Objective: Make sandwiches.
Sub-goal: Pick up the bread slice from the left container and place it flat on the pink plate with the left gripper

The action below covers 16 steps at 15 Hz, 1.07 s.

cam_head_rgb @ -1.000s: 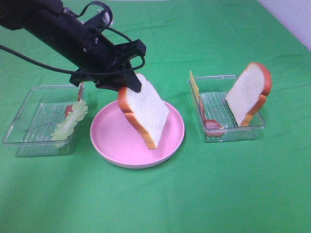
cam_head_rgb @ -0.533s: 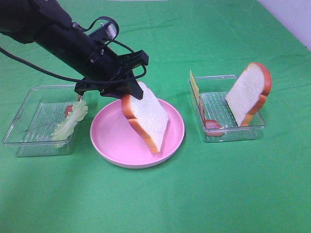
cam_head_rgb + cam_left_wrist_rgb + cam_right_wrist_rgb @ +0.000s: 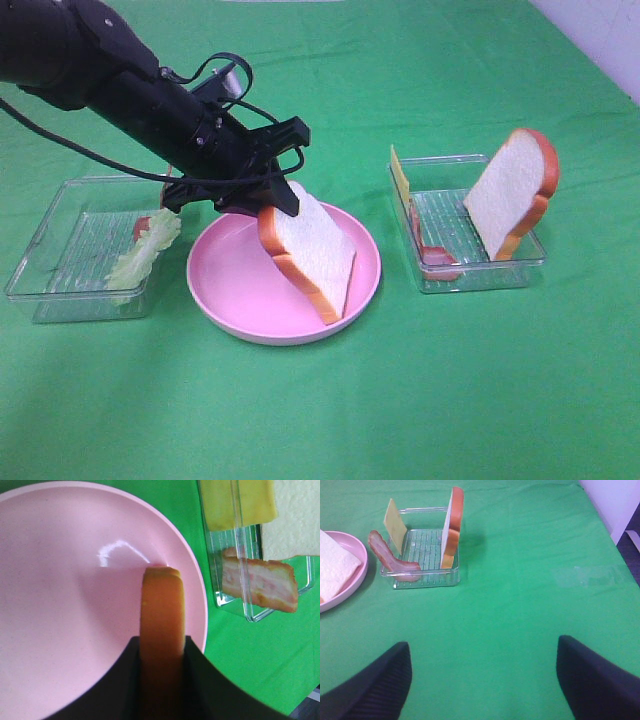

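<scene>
Green cloth lies under everything, and my left gripper (image 3: 272,203) pinches a toy bread slice (image 3: 312,250) by its top crust, jaws pressed against both faces. The slice hangs below my jaws with its long axis tilted. Its lower corner is at or just above the pink plate (image 3: 230,290); I cannot tell whether it touches. It has a white face and an orange-brown crust. My right gripper (image 3: 482,650) is spread wide, holds nothing, and is well apart from the slice.
</scene>
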Tool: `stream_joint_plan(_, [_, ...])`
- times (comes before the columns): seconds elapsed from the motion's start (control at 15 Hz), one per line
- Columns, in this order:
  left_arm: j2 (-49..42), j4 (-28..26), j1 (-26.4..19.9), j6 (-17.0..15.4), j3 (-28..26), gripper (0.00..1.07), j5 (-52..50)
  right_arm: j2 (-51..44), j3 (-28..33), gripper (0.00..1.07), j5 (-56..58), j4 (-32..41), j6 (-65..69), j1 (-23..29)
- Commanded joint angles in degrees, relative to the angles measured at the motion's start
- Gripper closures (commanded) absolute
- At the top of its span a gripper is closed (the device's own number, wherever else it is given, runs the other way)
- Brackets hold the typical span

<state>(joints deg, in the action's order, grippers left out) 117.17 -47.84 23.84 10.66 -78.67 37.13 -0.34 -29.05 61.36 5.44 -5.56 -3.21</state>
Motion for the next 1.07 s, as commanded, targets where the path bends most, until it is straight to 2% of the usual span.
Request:
stream_joint_plan(0.07, [0.5, -0.5, 0.3, 0.1, -0.2, 1.07, -0.2, -0.6, 0.1, 0.32, -0.6, -0.2, -0.6, -0.3])
stream_joint_plan(0.13, [0.5, -0.4, 0.3, 0.1, -0.2, 1.05, 0.0, -0.6, 0.1, 0.32, -0.6, -0.2, -0.6, -0.3])
stream_joint_plan(0.2, [0.5, -0.4, 0.3, 0.1, -0.2, 0.97, 0.7, -0.6, 0.1, 0.32, -0.6, -0.2, -0.6, -0.3])
stream_joint_plan(0.33, [0.5, 0.7, 0.3, 0.1, -0.2, 0.7, 2.3, -0.6, 0.1, 0.32, -0.6, -0.2, -0.6, -0.3])
stream_joint_plan(0.4, [0.5, 2.2, 0.3, 0.1, -0.2, 0.49, 3.8, -0.6, 0.1, 0.32, -0.6, -0.2, -0.6, -0.3])
stream_joint_plan(0.47, [0.5, 3.0, 0.2, 0.1, -0.2, 0.39, 4.5, -0.6, 0.1, 0.32, -0.6, -0.2, -0.6, -0.3])
stream_joint_plan(0.53, [0.5, 4.0, 0.2, 0.1, -0.2, 0.35, 4.6, -0.6, 0.1, 0.32, -0.6, -0.2, -0.6, -0.3])
stream_joint_plan(0.73, [-0.9, 7.6, 0.2, -0.3, -0.5, 0.34, 4.5, -0.6, 0.1, 0.32, -0.6, -0.2, -0.6, -0.3])
stream_joint_plan(0.93, [-2.6, 16.6, 0.2, -6.6, -1.8, 0.34, 7.0, -0.6, 0.1, 0.32, -0.6, -0.2, -0.6, -0.3])
stream_joint_plan(1.0, [-2.9, 17.7, 0.2, -7.3, -2.1, 0.34, 7.4, -0.6, 0.1, 0.32, -0.6, -0.2, -0.6, -0.3])
stream_joint_plan(1.07, [-3.4, 20.7, 0.2, -9.5, -2.9, 0.34, 8.8, -0.6, 0.1, 0.32, -0.6, -0.2, -0.6, -0.3])
